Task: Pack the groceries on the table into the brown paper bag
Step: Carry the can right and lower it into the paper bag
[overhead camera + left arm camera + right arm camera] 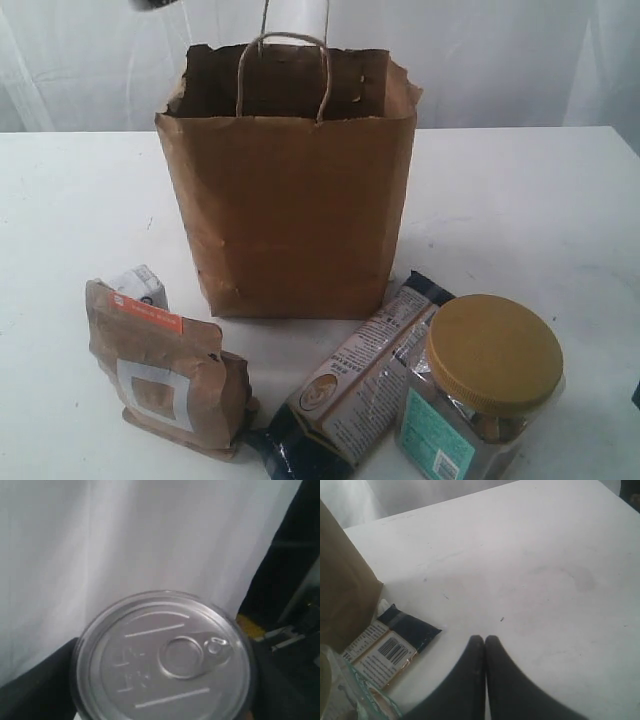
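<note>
Left jaws: spread wide and gripping the grey pull-tab can (165, 660), with a dark pad against each side of it.
Grey pull-tab can: lid turned to the left wrist camera, ring tab lying flat on it, a white curtain (125, 540) behind.
Right jaws: tips pressed together with nothing between them, above a bare stretch of the surface (520, 220), near the packet's dark end.
Brown paper bag (290, 210): upright at mid-surface, mouth open, rim ragged, a cord handle standing up on its near side.
Brown orange-striped pouch (165, 370): upright by the near edge, left of the bag.
Small white-blue carton (140, 285): just behind the pouch, between it and the bag's lower left corner, mostly hidden.
Long dark-blue packet (350, 390): lying flat, slanting from the bag's lower right corner toward the near edge.
Big gold-lidded clear jar (493, 355): lid up, by the near edge, right against the packet's right side.
</note>
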